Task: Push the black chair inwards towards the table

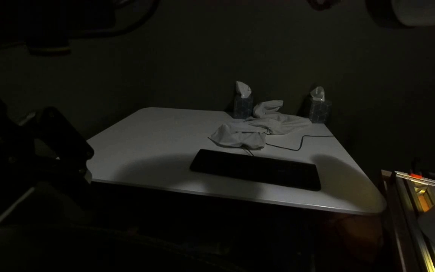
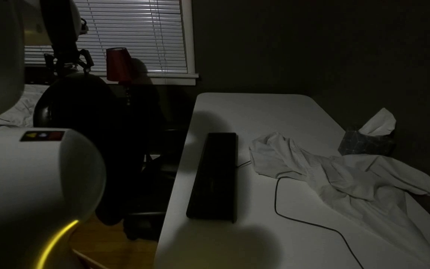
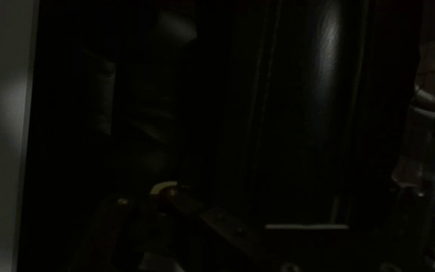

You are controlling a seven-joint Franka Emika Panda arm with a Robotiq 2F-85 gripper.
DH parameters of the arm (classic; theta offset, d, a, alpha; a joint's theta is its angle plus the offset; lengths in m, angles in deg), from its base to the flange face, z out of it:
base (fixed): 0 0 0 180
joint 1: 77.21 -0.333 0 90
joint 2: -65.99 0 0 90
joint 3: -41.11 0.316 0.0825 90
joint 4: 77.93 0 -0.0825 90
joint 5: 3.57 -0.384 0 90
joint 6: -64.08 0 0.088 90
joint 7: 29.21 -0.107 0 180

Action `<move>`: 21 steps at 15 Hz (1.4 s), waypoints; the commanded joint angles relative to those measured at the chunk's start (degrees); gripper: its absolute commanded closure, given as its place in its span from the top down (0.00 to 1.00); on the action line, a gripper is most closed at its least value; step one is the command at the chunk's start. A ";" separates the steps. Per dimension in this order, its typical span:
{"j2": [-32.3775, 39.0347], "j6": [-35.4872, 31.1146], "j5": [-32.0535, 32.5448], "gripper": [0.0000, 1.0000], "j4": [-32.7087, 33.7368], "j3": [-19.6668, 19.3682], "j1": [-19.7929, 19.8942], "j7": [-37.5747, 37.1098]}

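wht table (image 1: pixel 164 139), kybd (image 1: pixel 255 169) atop, dim rm (image 2: pixel 312 48)

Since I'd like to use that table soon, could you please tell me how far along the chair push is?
Done: in an exterior view, the open gripper is at the top of the black chair. In hand: probably the push itself, though contact isn't clear in the dark. Left: the backrest stands apart from the table, so pushing inward likely remains.

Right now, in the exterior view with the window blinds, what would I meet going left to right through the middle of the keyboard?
White robot arm link → black chair → edge of the white table → black keyboard → crumpled pale cloth.
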 commanded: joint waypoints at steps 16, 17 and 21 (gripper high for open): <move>-3.12 -2.35 2.30 1.00 -6.44 -4.35 2.20 -3.64; -3.90 -2.76 1.98 1.00 -8.13 -4.38 2.68 -3.85; -8.70 -5.09 1.37 1.00 -16.92 -3.68 4.82 -2.46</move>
